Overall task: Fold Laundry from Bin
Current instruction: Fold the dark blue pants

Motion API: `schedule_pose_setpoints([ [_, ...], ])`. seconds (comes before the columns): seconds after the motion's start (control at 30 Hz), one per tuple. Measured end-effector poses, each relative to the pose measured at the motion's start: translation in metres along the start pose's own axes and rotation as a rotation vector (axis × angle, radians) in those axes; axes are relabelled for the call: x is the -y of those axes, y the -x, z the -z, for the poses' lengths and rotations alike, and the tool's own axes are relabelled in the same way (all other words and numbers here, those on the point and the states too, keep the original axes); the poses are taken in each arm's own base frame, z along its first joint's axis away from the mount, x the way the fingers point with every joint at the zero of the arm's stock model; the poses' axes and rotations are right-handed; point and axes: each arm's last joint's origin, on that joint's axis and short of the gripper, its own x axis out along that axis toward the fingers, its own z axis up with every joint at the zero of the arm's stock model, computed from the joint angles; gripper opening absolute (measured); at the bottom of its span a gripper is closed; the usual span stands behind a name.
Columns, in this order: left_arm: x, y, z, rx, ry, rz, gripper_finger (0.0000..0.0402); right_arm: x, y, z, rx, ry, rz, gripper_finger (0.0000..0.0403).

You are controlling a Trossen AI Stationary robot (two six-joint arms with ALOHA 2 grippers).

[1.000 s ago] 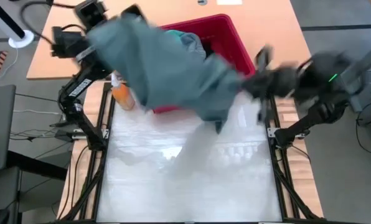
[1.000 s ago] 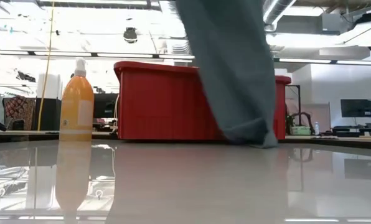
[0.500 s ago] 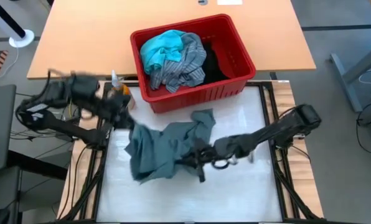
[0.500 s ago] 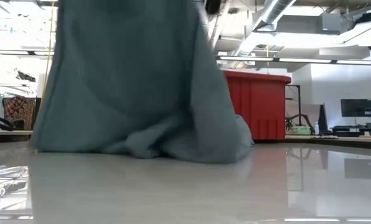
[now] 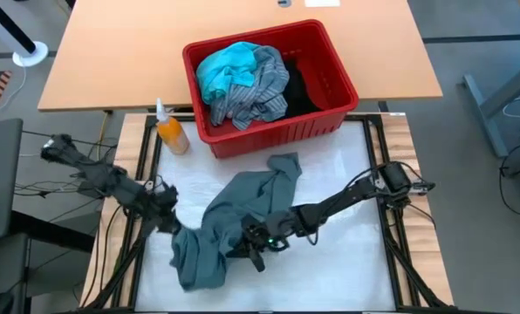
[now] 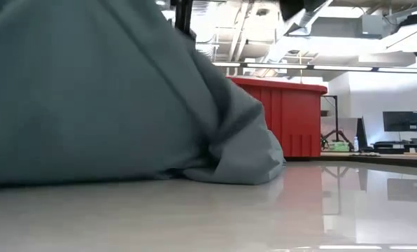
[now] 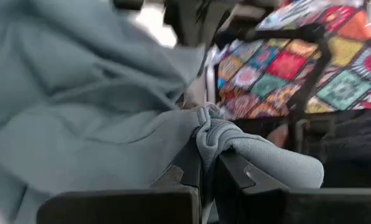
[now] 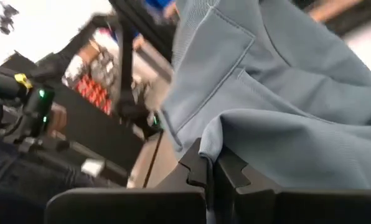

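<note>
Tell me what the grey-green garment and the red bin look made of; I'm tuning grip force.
The grey-green garment: soft matte woven or knit cloth, seemingly fairly heavy; it bunches in thick folds and shows stitched seams in the right wrist view. The red bin: rigid moulded plastic, slightly glossy, with slotted walls.

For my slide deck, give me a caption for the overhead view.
Both grippers pinch the grey-green garment on the table; red bin behind.
</note>
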Motion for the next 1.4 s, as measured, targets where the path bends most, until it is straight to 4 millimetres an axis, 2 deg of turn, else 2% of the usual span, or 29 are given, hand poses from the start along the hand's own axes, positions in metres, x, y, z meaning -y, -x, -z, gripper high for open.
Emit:
schedule_pose_setpoints([
  [0.17, -0.017, -0.009, 0.024, -0.077, 0.053, -0.03, 0.0, 0.003, 0.002, -0.004, -0.082, -0.041, 0.003, 0.0049],
  [0.4, -0.015, -0.009, 0.032, -0.089, 0.05, -0.017, 0.0, 0.012, 0.019, -0.014, -0.248, -0.056, 0.088, 0.0089],
  [0.5, -0.013, -0.008, 0.036, -0.157, 0.064, 0.008, 0.0, 0.014, 0.037, -0.023, -0.385, -0.079, 0.1, 0.0105],
  [0.63, -0.011, -0.007, 0.043, -0.284, 0.095, 0.046, 0.0, 0.018, 0.069, -0.036, -0.511, -0.079, 0.226, 0.0116],
  [0.73, -0.009, -0.005, 0.047, -0.371, 0.131, 0.064, 0.0, 0.018, 0.092, -0.053, -0.495, -0.011, 0.35, 0.0117],
  [0.8, -0.009, -0.005, 0.05, -0.417, 0.151, 0.067, 0.0, 0.02, 0.1, -0.064, -0.412, 0.065, 0.453, 0.0118],
  [0.87, -0.009, -0.004, 0.051, -0.445, 0.159, 0.069, 0.0, 0.031, 0.104, -0.072, -0.301, 0.113, 0.594, 0.0118],
  [0.93, -0.009, -0.004, 0.052, -0.463, 0.169, 0.072, 0.0, 0.051, 0.103, -0.074, -0.24, 0.111, 0.701, 0.0118],
  [1.03, -0.008, -0.003, 0.053, -0.479, 0.189, 0.072, 0.0, 0.087, 0.094, -0.065, -0.24, 0.107, 0.848, 0.0118],
  [1.13, -0.007, -0.003, 0.055, -0.501, 0.205, 0.078, 0.0, 0.114, 0.084, -0.058, -0.208, 0.112, 0.933, 0.0118],
  [1.27, -0.005, -0.001, 0.059, -0.57, 0.247, 0.082, 0.0, 0.139, 0.078, -0.044, -0.181, 0.109, 1.087, 0.0117],
  [1.4, -0.004, 0.0, 0.062, -0.589, 0.269, 0.079, 0.0, 0.159, 0.085, -0.035, -0.194, 0.05, 1.238, 0.0105],
])
